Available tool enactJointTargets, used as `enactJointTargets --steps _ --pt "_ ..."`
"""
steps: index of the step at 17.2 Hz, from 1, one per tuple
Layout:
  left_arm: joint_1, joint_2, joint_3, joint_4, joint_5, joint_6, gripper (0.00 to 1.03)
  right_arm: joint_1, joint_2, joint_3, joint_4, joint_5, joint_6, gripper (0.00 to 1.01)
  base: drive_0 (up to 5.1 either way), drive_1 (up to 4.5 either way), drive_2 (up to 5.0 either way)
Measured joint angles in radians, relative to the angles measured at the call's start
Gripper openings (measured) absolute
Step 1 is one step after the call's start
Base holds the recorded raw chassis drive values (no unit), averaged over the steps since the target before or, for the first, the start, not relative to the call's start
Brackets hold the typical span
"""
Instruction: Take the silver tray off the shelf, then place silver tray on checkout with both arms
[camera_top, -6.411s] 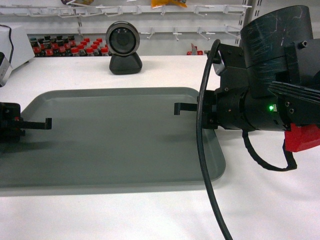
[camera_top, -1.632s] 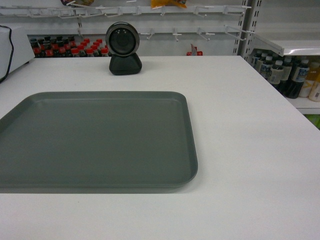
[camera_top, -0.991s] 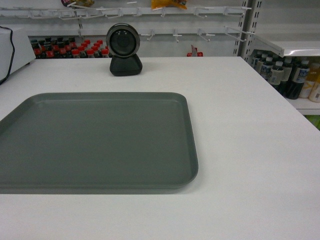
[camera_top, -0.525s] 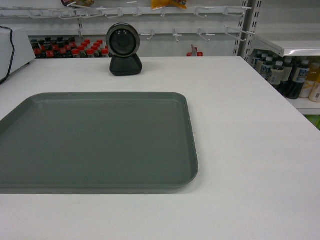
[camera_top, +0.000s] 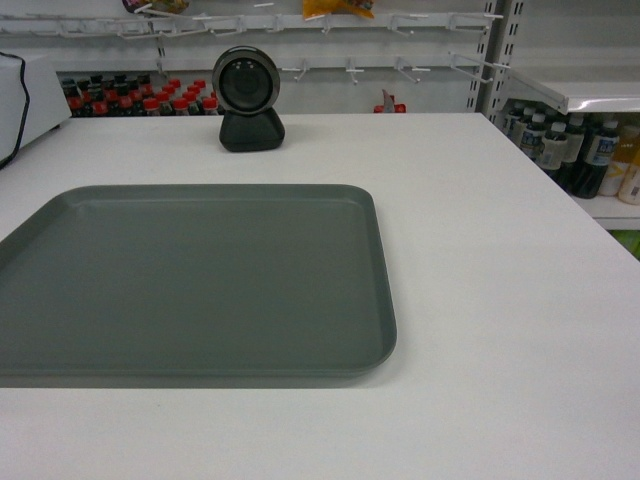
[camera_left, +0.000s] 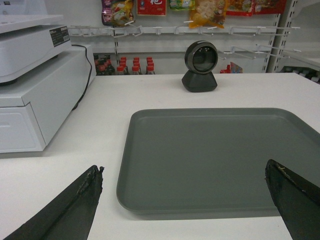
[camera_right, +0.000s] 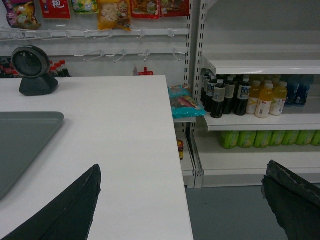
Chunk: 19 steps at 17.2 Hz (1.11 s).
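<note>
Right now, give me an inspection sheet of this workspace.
Surface: white checkout top, flat and bare beside the tray.
Job's things: silver tray lies flat on the checkout, nothing in it.
Clutter: round black camera behind the tray; white register at the left.
Grippers: left gripper and right gripper open, holding nothing, clear of the tray.
Cables: black cable at the register.
Surroundings: bottles on shelves to the right; snack packets on hooks.

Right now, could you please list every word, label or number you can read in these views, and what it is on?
"把": possibly this white character on a red hanging packet; partly cut off, unsure.
Label strip on the white machine: too small to read.
Snack bags: print blurred.
Bottle labels: too small.
Silver tray and checkout: no text.
</note>
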Motion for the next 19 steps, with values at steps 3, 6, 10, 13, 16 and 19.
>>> enactJointTargets --steps 3,6,10,13,16,19 --pt "0.000 0.000 0.000 0.000 0.000 0.000 0.98 0.000 0.000 0.000 0.000 0.000 0.000 0.98 0.0 0.00 0.0" --pt "0.000 0.000 0.000 0.000 0.000 0.000 0.98 0.000 0.000 0.000 0.000 0.000 0.000 0.98 0.0 0.00 0.0" --pt "0.000 0.000 0.000 0.002 0.000 0.000 0.98 0.000 0.000 0.000 0.001 0.000 0.000 0.98 0.0 0.00 0.0" --pt "0.000 0.000 0.000 0.003 0.000 0.000 0.98 0.000 0.000 0.000 0.003 0.000 0.000 0.98 0.0 0.00 0.0" --pt "0.000 0.000 0.000 0.000 0.000 0.000 0.98 0.000 0.000 0.000 0.002 0.000 0.000 0.98 0.0 0.00 0.0" --pt "0.000 0.000 0.000 -0.002 0.000 0.000 0.98 0.000 0.000 0.000 -0.001 0.000 0.000 0.98 0.0 0.00 0.0"
